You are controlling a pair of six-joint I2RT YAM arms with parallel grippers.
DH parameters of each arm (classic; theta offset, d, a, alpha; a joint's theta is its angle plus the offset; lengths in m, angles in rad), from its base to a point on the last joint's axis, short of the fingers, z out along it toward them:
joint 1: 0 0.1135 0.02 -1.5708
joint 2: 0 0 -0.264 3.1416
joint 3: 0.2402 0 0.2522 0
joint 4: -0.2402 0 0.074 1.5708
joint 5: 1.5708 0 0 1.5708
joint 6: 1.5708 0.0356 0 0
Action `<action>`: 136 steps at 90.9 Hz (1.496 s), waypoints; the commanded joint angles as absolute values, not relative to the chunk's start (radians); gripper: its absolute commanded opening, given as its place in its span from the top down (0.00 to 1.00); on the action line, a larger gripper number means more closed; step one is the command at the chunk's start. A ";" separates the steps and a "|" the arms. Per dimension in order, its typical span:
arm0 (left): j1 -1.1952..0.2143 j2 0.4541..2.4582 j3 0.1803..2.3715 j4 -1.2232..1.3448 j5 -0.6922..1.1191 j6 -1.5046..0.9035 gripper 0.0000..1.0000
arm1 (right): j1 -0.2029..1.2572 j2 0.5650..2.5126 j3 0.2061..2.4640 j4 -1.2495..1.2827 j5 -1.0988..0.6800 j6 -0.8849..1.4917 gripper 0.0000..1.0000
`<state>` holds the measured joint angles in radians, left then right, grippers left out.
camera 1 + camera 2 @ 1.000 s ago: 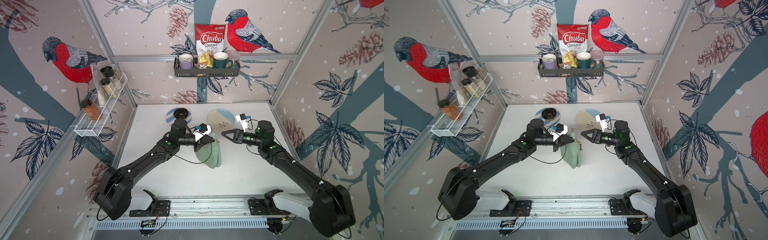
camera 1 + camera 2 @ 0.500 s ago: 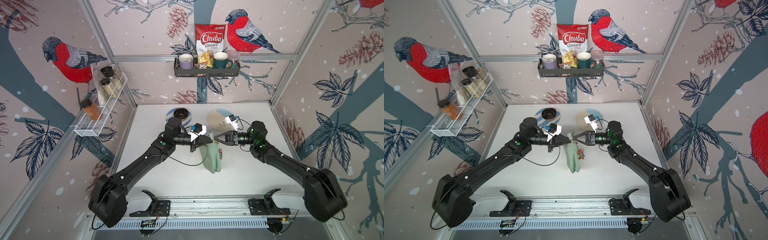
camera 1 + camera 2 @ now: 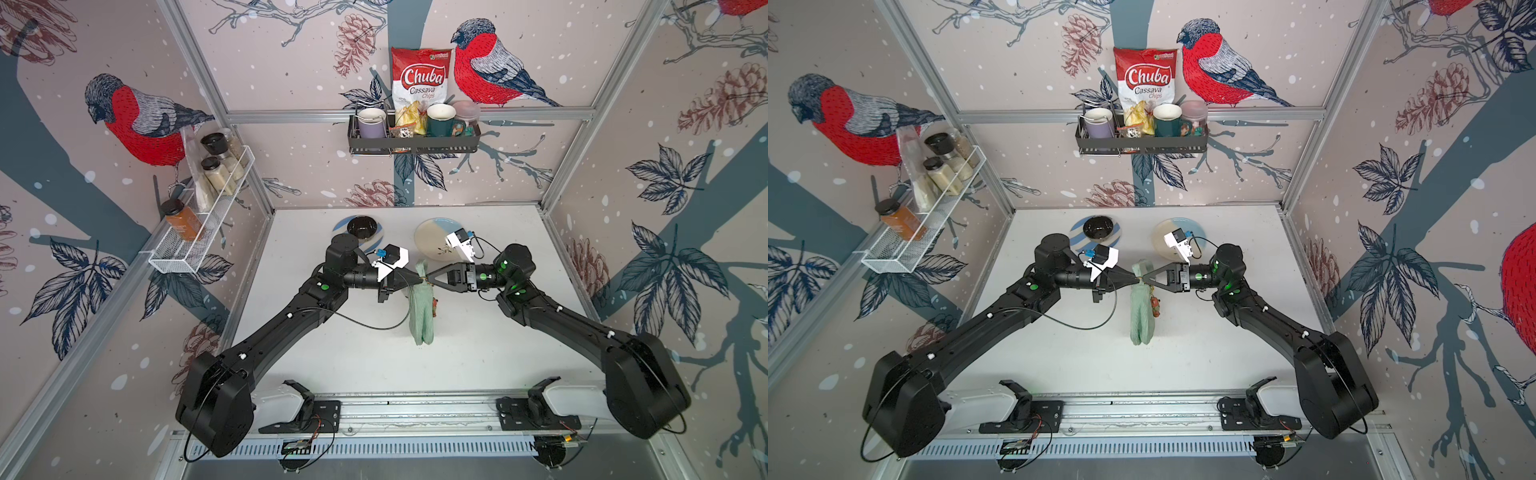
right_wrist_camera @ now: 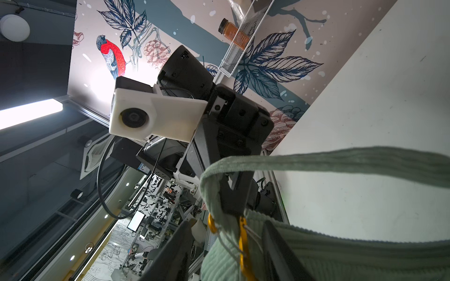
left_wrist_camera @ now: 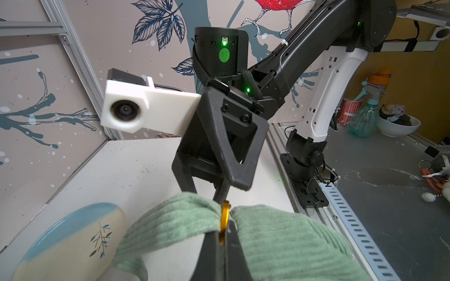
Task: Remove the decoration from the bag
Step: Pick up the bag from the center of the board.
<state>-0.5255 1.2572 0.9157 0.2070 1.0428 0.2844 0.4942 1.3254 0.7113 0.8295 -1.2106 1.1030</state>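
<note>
The left claw is clamping fully shut on the top of the bag, right at a gold ring. The bag is hanging in the air above the middle of the worktop. If that pinch is slipping on the soft ribbed fabric once pulling begins, the bag is likely going to drop or get dragged rightward.

The decoration, a small orange-red charm, is dangling against the bag's right side. The right claw is standing partly open, straddling the ring and thin wire loops and gripping nothing I can make out. If it is closing here, it is risking catching the ring or the strap instead of the charm's loop. The two claws are also working nearly tip to tip, so they are risking a knock.

Counting: two claws, one bag, one decoration, and two gold rings in the right wrist view. At the far side, two plates are sitting, the left one carrying one black bowl.
</note>
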 commanded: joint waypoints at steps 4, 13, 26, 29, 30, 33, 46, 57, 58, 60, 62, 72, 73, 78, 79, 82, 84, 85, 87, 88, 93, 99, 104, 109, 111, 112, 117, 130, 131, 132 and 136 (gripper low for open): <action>-0.520 1.249 0.920 0.291 1.042 0.264 1.00 | 0.494 1.355 0.703 1.006 -1.247 1.226 0.57; -0.520 1.253 0.920 0.295 1.031 0.263 1.00 | 0.514 1.375 0.717 1.021 -1.250 1.229 0.64; -0.520 1.254 0.915 0.307 0.999 0.258 1.00 | 0.540 1.328 0.779 0.597 -1.227 0.906 0.76; -0.519 1.251 0.914 0.306 0.988 0.258 1.00 | 0.546 1.311 0.804 0.445 -1.217 0.806 0.78; -0.518 1.250 0.913 0.306 0.987 0.258 1.00 | 0.546 1.307 0.812 0.408 -1.215 0.771 0.78; -0.516 1.248 0.911 0.310 0.979 0.254 1.00 | 0.546 1.300 0.836 0.297 -1.211 0.709 0.80; -0.496 1.242 0.880 0.405 0.961 0.178 1.00 | 0.528 1.298 0.833 0.197 -1.233 0.636 0.76; -0.488 1.252 0.874 0.467 0.972 0.135 1.00 | 0.534 1.291 0.830 0.202 -1.249 0.628 0.70; -0.488 1.252 0.874 0.468 0.972 0.134 1.00 | 0.535 1.290 0.832 0.199 -1.250 0.624 0.69; -0.488 1.254 0.874 0.470 0.972 0.134 1.00 | 0.538 1.289 0.836 0.187 -1.253 0.617 0.67; -0.487 1.253 0.874 0.472 0.973 0.132 1.00 | 0.543 1.289 0.840 0.177 -1.256 0.607 0.65; -0.485 1.256 0.873 0.475 0.979 0.128 1.00 | 0.545 1.286 0.846 0.160 -1.247 0.591 0.64; -0.485 1.255 0.873 0.475 0.980 0.127 1.00 | 0.544 1.287 0.846 0.161 -1.246 0.592 0.65; -0.485 1.255 0.875 0.476 0.981 0.124 1.00 | 0.549 1.288 0.850 0.174 -1.243 0.605 0.69; -0.485 1.255 0.874 0.476 0.980 0.124 1.00 | 0.550 1.289 0.851 0.176 -1.243 0.606 0.69; -0.485 1.253 0.872 0.475 0.978 0.124 1.00 | 0.552 1.289 0.855 0.176 -1.239 0.607 0.72; -0.485 1.251 0.871 0.474 0.975 0.122 1.00 | 0.553 1.289 0.857 0.176 -1.236 0.606 0.74; -0.485 1.250 0.871 0.474 0.974 0.122 1.00 | 0.554 1.290 0.857 0.174 -1.234 0.606 0.75; -0.485 1.248 0.870 0.474 0.972 0.122 1.00 | 0.553 1.288 0.859 0.170 -1.231 0.605 0.76; -0.485 1.248 0.868 0.474 0.971 0.122 1.00 | 0.552 1.288 0.860 0.167 -1.230 0.604 0.77; -0.485 1.244 0.867 0.471 0.964 0.121 1.00 | 0.553 1.289 0.865 0.148 -1.213 0.589 0.80; -0.485 1.240 0.866 0.469 0.958 0.119 1.00 | 0.556 1.288 0.881 0.086 -1.187 0.550 0.85; -0.485 1.235 0.862 0.468 0.948 0.114 1.00 | 0.560 1.283 0.900 0.019 -1.147 0.506 0.90; -0.485 1.229 0.855 0.474 0.939 0.101 1.00 | 0.562 1.279 0.930 -0.070 -1.099 0.444 0.95; -0.485 1.227 0.853 0.476 0.936 0.094 1.00 | 0.561 1.276 0.940 -0.106 -1.075 0.426 0.96; -0.486 1.226 0.851 0.477 0.933 0.091 1.00 | 0.561 1.275 0.944 -0.117 -1.067 0.419 0.97; -0.485 1.223 0.840 0.496 0.928 0.059 1.00 | 0.566 1.268 0.968 -0.186 -0.994 0.369 1.00; -0.483 1.210 0.797 0.562 0.884 -0.063 0.87 | 0.619 1.294 1.093 -0.475 -0.773 0.176 1.00; -0.483 1.208 0.796 0.559 0.877 -0.071 0.84 | 0.624 1.297 1.102 -0.504 -0.755 0.166 1.00; -0.482 1.204 0.795 0.557 0.869 -0.079 0.82 | 0.630 1.300 1.113 -0.528 -0.743 0.158 1.00; -0.478 1.189 0.792 0.534 0.837 -0.107 0.75 | 0.649 1.309 1.149 -0.588 -0.683 0.122 1.00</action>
